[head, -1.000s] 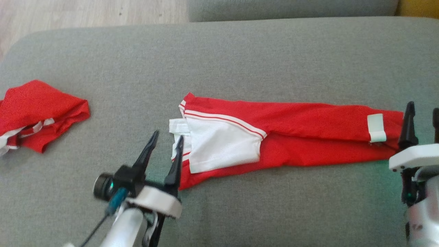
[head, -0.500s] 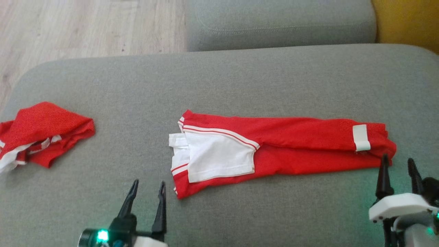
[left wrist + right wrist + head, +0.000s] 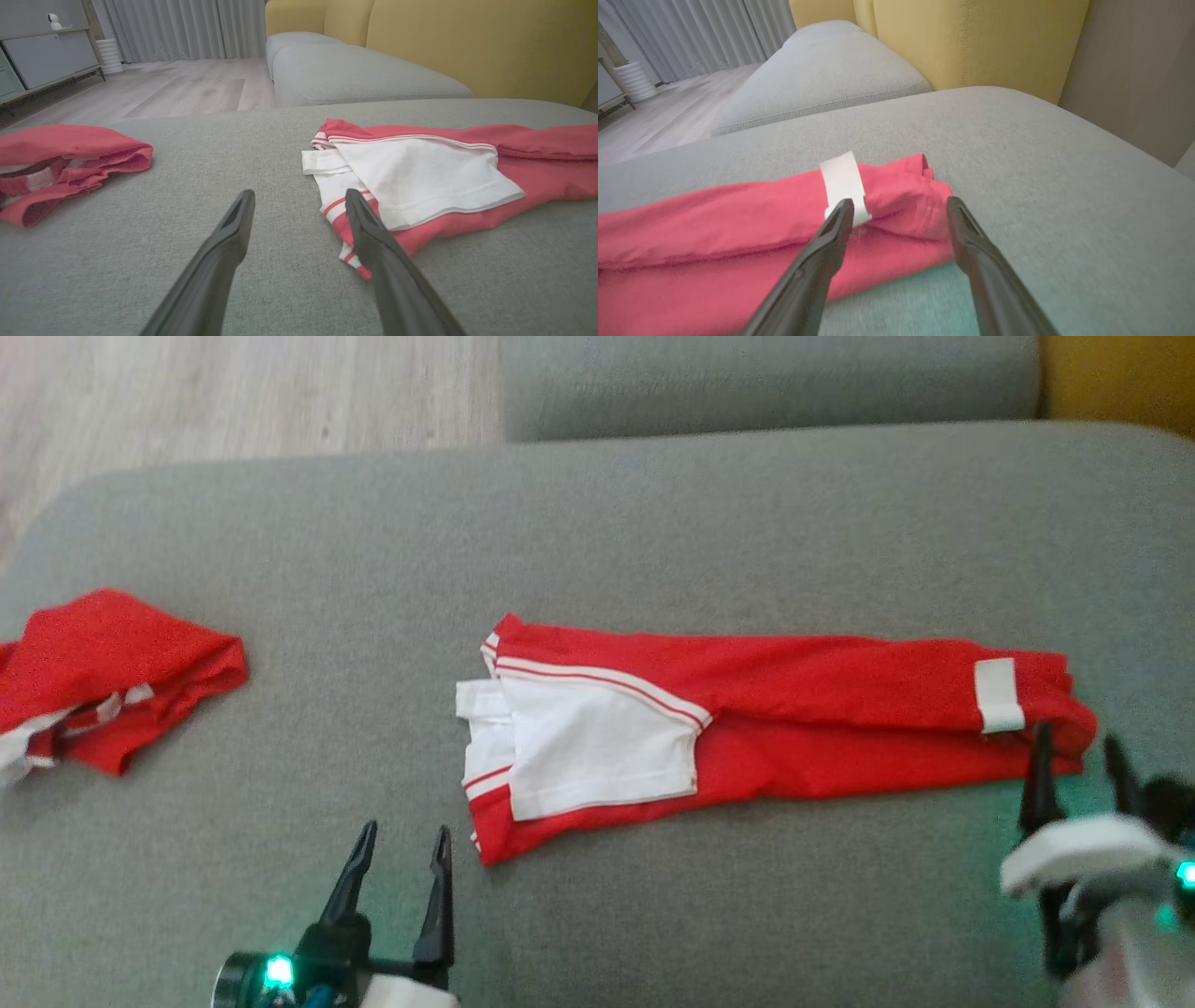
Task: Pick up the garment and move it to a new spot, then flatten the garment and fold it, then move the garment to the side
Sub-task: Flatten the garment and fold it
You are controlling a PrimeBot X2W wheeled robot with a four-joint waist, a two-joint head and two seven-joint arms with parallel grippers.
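The garment [image 3: 822, 709] is showing red with white panel and stripes; second garment [image 3: 112, 658] likewise; cushion [image 3: 653, 523] is presenting plain grey.

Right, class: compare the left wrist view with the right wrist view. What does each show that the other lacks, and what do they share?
Left wrist view's own: the crumpled red garment, the white panel and the left gripper, open. Right wrist view's own: the white tab and the right gripper, open. Shared: the long folded red garment, the grey cushion and the yellow backrest.
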